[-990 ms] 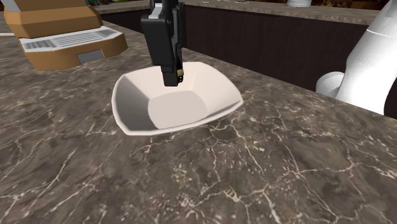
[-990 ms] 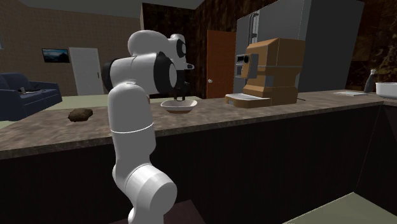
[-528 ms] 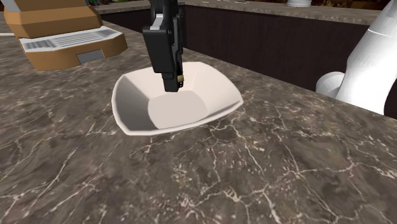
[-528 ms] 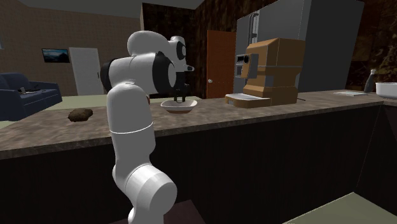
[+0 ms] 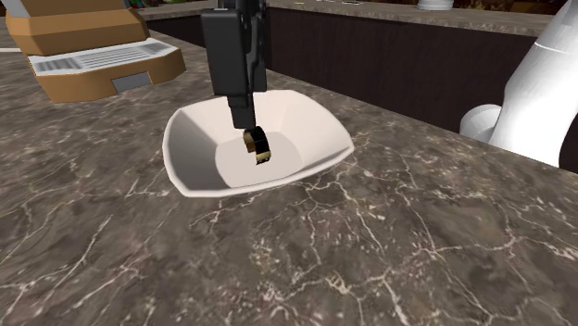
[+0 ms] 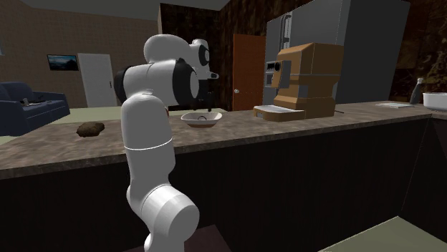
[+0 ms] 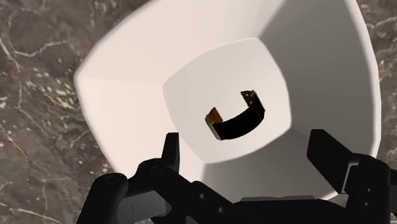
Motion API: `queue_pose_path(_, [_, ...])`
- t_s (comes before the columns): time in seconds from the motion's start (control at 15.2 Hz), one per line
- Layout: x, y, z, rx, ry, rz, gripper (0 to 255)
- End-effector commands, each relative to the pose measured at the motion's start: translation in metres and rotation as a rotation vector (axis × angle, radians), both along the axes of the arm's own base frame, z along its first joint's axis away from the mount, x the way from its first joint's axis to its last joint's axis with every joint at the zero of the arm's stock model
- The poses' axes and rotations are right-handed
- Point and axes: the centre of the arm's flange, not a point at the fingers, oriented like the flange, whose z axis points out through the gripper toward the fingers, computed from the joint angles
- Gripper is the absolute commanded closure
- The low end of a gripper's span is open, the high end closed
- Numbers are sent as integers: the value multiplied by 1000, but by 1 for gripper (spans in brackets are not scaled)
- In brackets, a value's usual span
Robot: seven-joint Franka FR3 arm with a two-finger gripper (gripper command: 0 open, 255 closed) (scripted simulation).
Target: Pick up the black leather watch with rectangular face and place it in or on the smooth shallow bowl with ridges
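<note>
Black watch [image 5: 257, 145] lying loose in bowl [image 5: 194, 162], 6 o'clock of wide-spread end effector [image 5: 243, 113] in shoulder view; probably light, floppy; best pinched across strap.

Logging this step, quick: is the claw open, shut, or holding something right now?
The claw is open and holds nothing; the watch lies in the white bowl, untouched by it.
</note>
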Motion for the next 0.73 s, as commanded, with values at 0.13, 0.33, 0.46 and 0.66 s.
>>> queue_pose_path(0.13, [0, 0, 43, 0, 0, 0, 0])
queue_pose_path(0.33, [0, 0, 43, 0, 0, 0, 0])
queue_pose_path(0.46, [0, 0, 43, 0, 0, 0, 0])
queue_pose_path(0.66, [0, 0, 43, 0, 0, 0, 0])
